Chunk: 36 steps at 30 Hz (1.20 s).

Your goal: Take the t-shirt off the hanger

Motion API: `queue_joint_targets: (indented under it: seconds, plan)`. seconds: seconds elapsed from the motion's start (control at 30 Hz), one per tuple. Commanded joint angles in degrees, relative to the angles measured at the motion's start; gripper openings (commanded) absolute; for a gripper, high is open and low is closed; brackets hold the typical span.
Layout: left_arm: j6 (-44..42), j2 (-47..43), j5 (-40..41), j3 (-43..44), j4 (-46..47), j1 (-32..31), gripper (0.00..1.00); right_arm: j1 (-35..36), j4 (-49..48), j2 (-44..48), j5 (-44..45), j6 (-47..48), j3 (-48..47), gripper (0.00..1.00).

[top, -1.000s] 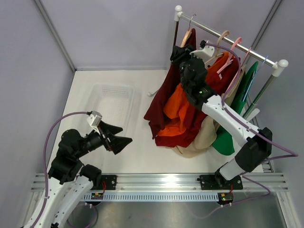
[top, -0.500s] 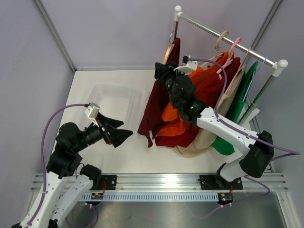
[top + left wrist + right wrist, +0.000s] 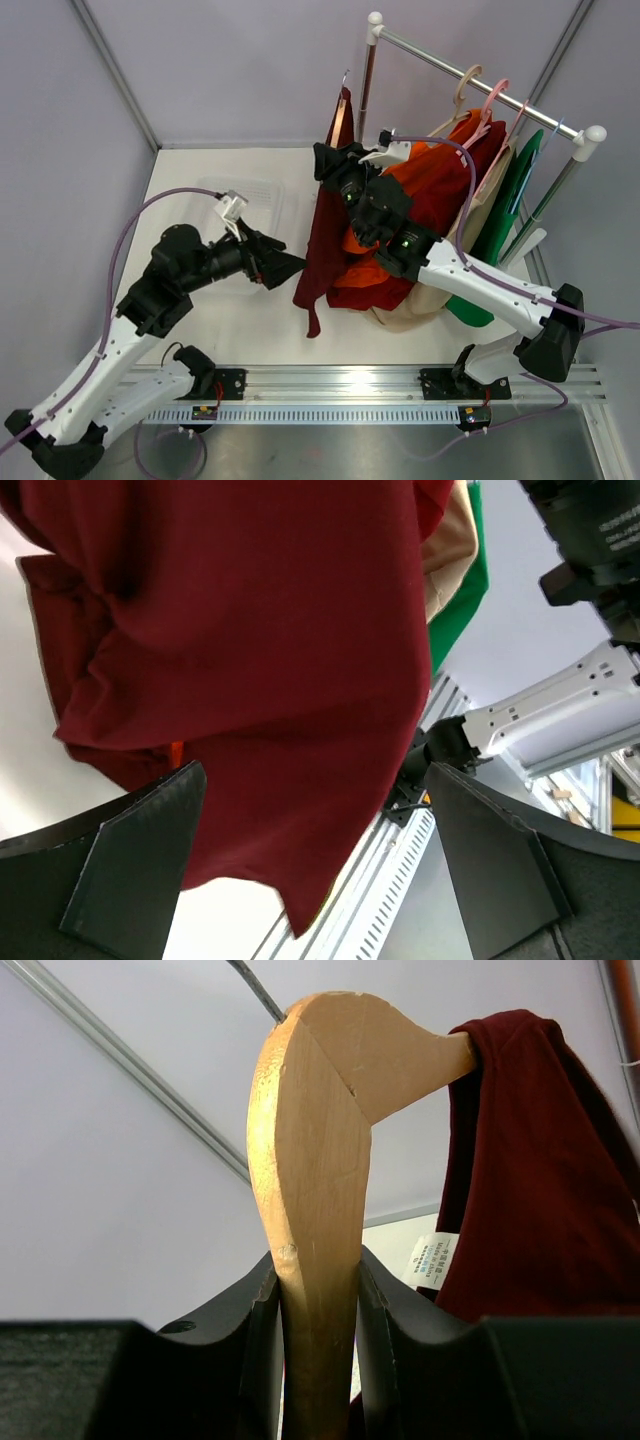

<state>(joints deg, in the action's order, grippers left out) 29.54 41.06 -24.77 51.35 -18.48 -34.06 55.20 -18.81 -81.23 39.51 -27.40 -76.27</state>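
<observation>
A dark red t-shirt [image 3: 322, 240] hangs from a wooden hanger [image 3: 340, 110], off the rack and to its left. My right gripper [image 3: 337, 162] is shut on the hanger's wooden shoulder [image 3: 310, 1140], with its fingers [image 3: 400, 1310] pressed on both sides and the t-shirt's collar [image 3: 530, 1180] draped over the other arm. My left gripper [image 3: 285, 268] is open just left of the shirt's lower half. In the left wrist view the red cloth [image 3: 250, 660] fills the space in front of the open left gripper [image 3: 315, 780], with its hem between the fingers but not pinched.
The clothes rack [image 3: 480, 75] at the back right carries more hangers with orange [image 3: 375, 225], beige and green [image 3: 480, 290] garments. A clear plastic basket [image 3: 250, 195] lies on the table behind my left arm. The metal rail [image 3: 340, 380] runs along the near edge.
My right arm has carried the hanger and dark red t-shirt leftward off the rack. My left arm has risen and reached right, up to the shirt's lower part.
</observation>
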Motion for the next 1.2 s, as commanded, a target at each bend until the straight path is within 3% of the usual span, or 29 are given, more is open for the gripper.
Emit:
queue_joint_targets:
  seconds: [0.0,0.2,0.3,0.33,0.37,0.43,0.47,0.5,0.63,0.87,1.0,1.17]
  plan:
    - [-2.1,3.7,10.4,4.7,3.3,-7.8,0.99,0.8,-3.3,3.5,3.9,0.1,-3.8,0.0]
    - [-3.3,8.8,22.6,6.7,3.4,-18.7,0.99,0.8,-2.5,3.8,5.3,3.3,-5.6,0.0]
    - [-3.8,10.3,28.4,6.8,3.4,-22.4,0.84,0.8,-2.4,3.8,5.3,4.3,-6.3,0.0]
    - [-4.0,10.8,29.9,7.1,3.3,-23.1,0.76,0.8,-2.3,3.6,5.4,4.3,-6.5,0.0]
    - [-4.1,11.2,30.9,7.2,3.3,-24.3,0.52,0.8,-2.2,3.7,4.9,4.4,-6.7,0.0]
    - [-3.7,11.7,33.6,6.9,3.3,-24.8,0.28,0.8,-2.1,4.0,4.2,4.4,-6.8,0.0]
    - [-3.5,11.7,34.0,6.5,3.2,-24.8,0.07,0.8,-1.9,4.0,4.1,4.7,-7.2,0.0]
    - [-3.3,11.4,34.2,6.2,3.2,-24.8,0.0,0.8,-1.9,4.0,4.1,5.2,-7.6,0.0]
    - [-2.7,7.8,35.8,3.5,3.1,-26.4,0.0,0.7,-2.5,2.7,3.3,9.0,-11.0,0.0]
    - [2.2,1.0,32.3,-9.7,2.8,-28.2,0.0,-1.1,-4.2,-3.0,2.2,19.5,-22.8,0.0]
    - [8.7,-6.2,31.5,-20.0,1.5,-29.7,0.0,-4.6,-3.0,-4.4,-0.7,17.3,-25.9,0.0]
    - [13.9,-14.5,31.8,-25.9,-2.7,-30.0,0.0,-9.4,2.3,-4.5,-7.9,7.9,-29.2,0.0]
